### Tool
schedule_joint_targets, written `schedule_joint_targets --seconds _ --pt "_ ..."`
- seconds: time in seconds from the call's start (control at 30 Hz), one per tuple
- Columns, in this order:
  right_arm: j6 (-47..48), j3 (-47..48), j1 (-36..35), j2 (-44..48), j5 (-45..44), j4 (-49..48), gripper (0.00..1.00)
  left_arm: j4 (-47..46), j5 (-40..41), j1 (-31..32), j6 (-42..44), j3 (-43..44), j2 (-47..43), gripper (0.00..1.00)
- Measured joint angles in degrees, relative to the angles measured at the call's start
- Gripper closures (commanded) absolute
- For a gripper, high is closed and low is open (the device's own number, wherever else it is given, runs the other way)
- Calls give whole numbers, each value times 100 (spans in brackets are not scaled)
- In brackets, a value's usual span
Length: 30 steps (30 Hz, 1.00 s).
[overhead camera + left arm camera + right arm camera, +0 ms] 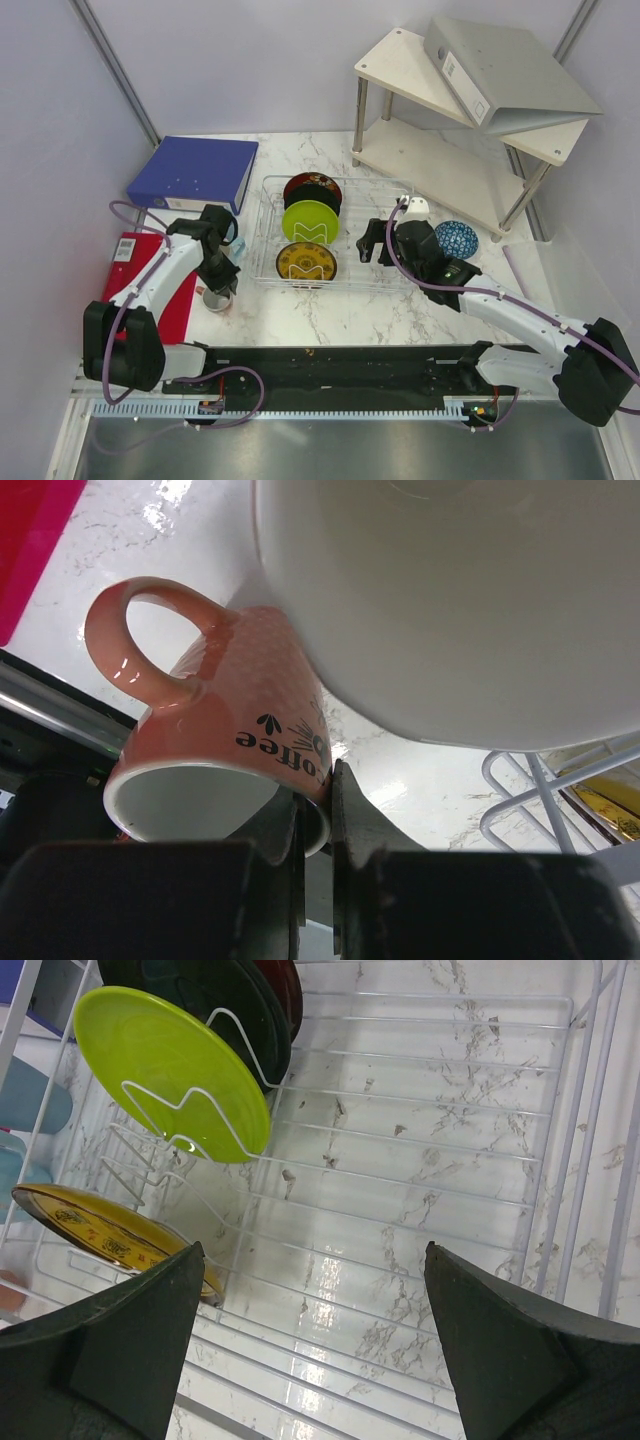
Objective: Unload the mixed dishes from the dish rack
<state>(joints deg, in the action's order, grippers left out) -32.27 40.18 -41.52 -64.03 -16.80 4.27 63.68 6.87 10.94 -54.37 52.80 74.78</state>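
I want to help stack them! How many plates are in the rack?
4, all in the dish rack: yellow-brown plate nearest the arms, lime green plate behind it, then black plate, then dark red plate farthest. More could hide behind.

The pink mug (215, 730) bears black lettering, upside down in the left wrist view. The letters "offee" can be read; the first letter is lost at the mug's edge. A small ray-like mark sits beside the word. In the top view, the spine label on the grey binder (510, 70) and the white label on the red book (150, 285) are too small to read.
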Motion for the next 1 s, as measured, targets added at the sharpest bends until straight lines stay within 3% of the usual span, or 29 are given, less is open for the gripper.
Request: schedule_joint_targets --seconds 0.47,0.5,0.53,1.0 --pt "0 -4 0 -76 7 -2 2 -170 -125 -55 289 -42 -4 98" --pt "0 -4 0 -81 9 -2 2 -168 -120 -59 310 -42 -22 94" --pt "0 -4 0 -85 13 -2 2 -166 -114 -66 332 -42 -44 82" --pt "0 -20 0 -114 31 -46 2 -155 -103 -74 553 -42 -229 76"
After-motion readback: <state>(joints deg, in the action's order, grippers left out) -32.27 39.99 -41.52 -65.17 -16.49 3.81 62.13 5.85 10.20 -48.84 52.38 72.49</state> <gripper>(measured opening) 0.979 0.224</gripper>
